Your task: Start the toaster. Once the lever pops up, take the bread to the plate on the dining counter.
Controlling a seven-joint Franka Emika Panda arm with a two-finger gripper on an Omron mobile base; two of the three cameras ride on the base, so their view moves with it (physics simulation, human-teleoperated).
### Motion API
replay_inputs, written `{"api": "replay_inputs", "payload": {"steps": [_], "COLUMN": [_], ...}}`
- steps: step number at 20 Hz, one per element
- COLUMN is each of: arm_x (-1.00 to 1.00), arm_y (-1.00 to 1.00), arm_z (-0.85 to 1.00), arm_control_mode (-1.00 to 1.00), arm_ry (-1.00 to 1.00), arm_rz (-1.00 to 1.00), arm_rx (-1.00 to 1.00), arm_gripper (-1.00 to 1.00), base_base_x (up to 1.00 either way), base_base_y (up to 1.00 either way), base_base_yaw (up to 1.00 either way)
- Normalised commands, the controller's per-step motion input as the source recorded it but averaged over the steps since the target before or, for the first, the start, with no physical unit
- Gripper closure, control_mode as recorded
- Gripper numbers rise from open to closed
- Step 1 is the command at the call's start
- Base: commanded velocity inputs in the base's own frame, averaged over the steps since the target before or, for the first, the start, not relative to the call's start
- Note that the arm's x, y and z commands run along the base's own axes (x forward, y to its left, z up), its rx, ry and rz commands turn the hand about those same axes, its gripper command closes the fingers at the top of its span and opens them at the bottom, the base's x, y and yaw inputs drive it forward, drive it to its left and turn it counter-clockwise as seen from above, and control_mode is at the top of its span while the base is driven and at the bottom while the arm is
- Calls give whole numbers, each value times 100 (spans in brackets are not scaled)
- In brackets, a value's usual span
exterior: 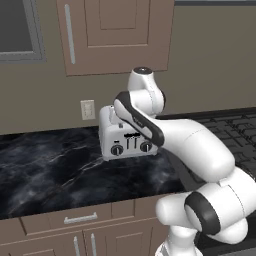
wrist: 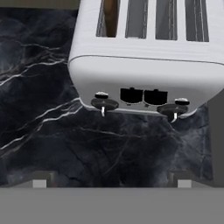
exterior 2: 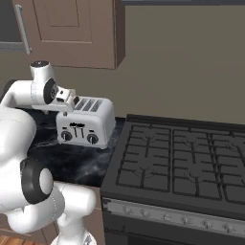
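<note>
Pincer [wrist: 112,181]: I see its fingers spread fully apart, nothing held between them; it hangs above the desk, just in front of the toaster's face.
Toaster [wrist: 144,65]: directly ahead of my pincer, standing on the desk, knobs and black levers facing it.
Bread [wrist: 111,15]: brown slice sunk in the slot farthest left from my pincer.
Desk [wrist: 48,113]: black marble, beneath my pincer.
Stove [exterior 2: 186,158]: beside the toaster, well apart from my pincer.

No legible text or labels
</note>
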Motion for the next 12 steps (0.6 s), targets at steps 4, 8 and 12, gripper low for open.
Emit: {"api": "replay_inputs", "payload": {"steps": [4, 8, 12], "arm_x": [4, 5, 12], "arm_y": [-14, -3, 0], "arm_z": [0, 0, 0], "arm_control_mode": [-100, -100, -100], "arm_ry": [0, 0, 0], "arm_rz": [1, 0, 0], "arm_rx": [0, 0, 0], "arm_gripper": [-100, -100, -100], "base_base_x": [0, 0, 0], "base_base_y": [0, 0, 0], "base_base_yaw": [0, 0, 0]}}
